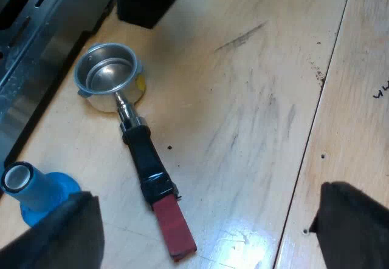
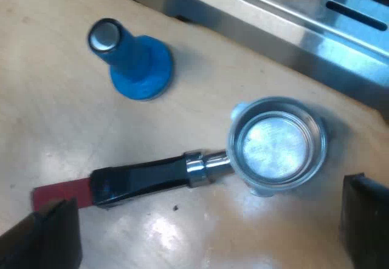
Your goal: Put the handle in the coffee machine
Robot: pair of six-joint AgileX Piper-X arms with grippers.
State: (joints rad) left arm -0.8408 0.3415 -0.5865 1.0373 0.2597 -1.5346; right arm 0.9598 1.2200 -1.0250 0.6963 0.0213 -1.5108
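Holder (image 2: 194, 166) loose on table (image 2: 55, 123), nr blue tamper (image 2: 137, 62).

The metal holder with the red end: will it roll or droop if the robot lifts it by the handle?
Probably stiff: the metal holder looks solid, its handle rigid. Lifted by the handle, it would likely tip toward the heavier-looking cup end. It seems unlikely to roll, since the cup sits flat on the table.

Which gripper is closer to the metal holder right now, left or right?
Right, probably. The right gripper, open, straddles the metal holder: one finger by the red end, the other by the basket. The left gripper, open, sits farther off, one finger by the blue tamper.
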